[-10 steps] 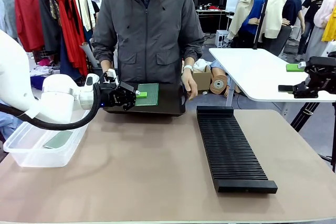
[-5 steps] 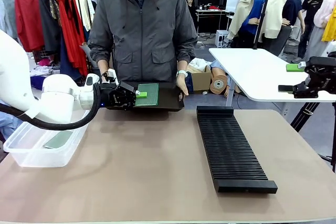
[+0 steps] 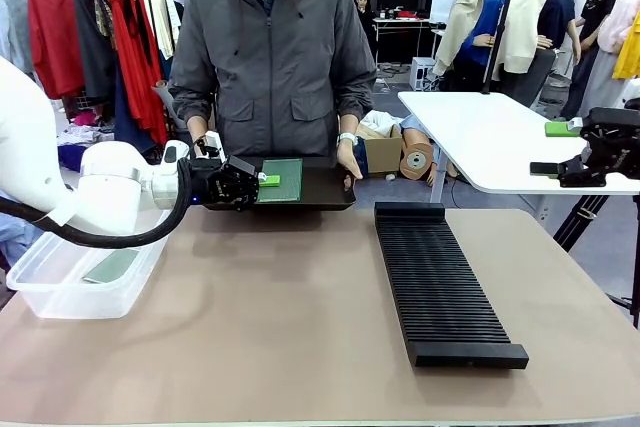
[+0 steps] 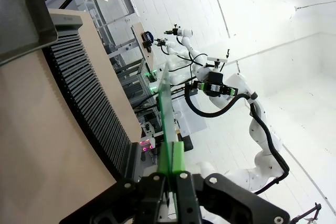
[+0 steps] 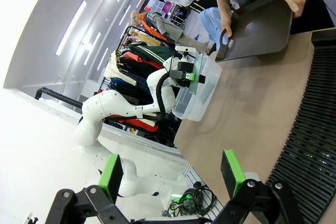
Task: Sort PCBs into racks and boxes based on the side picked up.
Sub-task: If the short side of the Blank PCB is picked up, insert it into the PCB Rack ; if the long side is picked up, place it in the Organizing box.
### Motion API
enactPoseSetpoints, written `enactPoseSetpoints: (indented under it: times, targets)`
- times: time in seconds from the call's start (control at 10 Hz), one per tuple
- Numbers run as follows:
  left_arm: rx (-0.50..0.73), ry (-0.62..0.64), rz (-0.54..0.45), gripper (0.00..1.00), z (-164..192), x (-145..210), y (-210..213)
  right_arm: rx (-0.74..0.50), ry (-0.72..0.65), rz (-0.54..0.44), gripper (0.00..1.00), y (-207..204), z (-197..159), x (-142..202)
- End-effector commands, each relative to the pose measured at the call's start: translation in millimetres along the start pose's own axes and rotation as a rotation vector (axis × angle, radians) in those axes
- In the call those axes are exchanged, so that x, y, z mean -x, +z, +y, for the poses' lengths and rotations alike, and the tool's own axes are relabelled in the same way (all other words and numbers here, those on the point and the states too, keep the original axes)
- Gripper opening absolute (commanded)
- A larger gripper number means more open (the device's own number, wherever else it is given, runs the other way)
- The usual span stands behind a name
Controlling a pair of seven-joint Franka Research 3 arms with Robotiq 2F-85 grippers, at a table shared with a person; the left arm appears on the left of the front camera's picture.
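Observation:
My left gripper (image 3: 262,181) is shut on the edge of a green PCB (image 3: 282,179), held in the air in front of the black tray (image 3: 325,190) that the person holds with both hands. In the left wrist view the PCB (image 4: 167,109) rises edge-on from between the shut green pads (image 4: 178,157). The long ribbed black rack (image 3: 440,282) lies on the table at the right. A clear box (image 3: 40,292) at the table's left edge holds one PCB (image 3: 110,265). My right gripper (image 5: 170,174) stands open with nothing in it, and it shows far right (image 3: 598,152).
A white side table (image 3: 490,137) stands behind the rack at the right. The brown tabletop (image 3: 270,317) between box and rack is bare. Clothes racks and people stand in the background.
The person has drawn the black tray a little back from the table, and their hand on its right edge shifted with it. My left gripper and its PCB have stayed put.

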State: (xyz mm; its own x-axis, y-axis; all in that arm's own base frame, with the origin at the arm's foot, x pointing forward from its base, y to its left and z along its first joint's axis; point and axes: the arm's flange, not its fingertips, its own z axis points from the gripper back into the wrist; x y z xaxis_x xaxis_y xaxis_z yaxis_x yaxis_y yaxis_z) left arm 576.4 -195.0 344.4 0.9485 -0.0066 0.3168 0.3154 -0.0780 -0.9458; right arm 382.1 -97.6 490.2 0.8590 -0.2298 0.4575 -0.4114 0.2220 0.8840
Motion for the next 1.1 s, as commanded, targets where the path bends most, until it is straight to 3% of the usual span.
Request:
enactPoseSetpoints:
  times: [0.0, 0.2, 0.6, 1.0]
  targets:
    - [-0.021, 0.043, 0.029, 0.00, -16.4, -7.2, 6.2, -0.009, 0.002, -0.003, 1.00, 0.0, 2.0, -0.5]
    - [-0.089, 0.067, 0.119, 0.00, -46.4, -20.2, 18.9, -0.009, 0.002, -0.003, 1.00, 0.0, 2.0, -0.5]
    - [-0.339, -0.023, 0.219, 0.00, -85.5, -51.8, 68.3, -0.009, 0.002, -0.003, 1.00, 0.0, 2.0, -0.5]
    - [-0.562, -0.053, 0.268, 0.00, -129.7, -82.8, 131.6, -0.009, 0.002, -0.003, 1.00, 0.0, 2.0, -0.5]
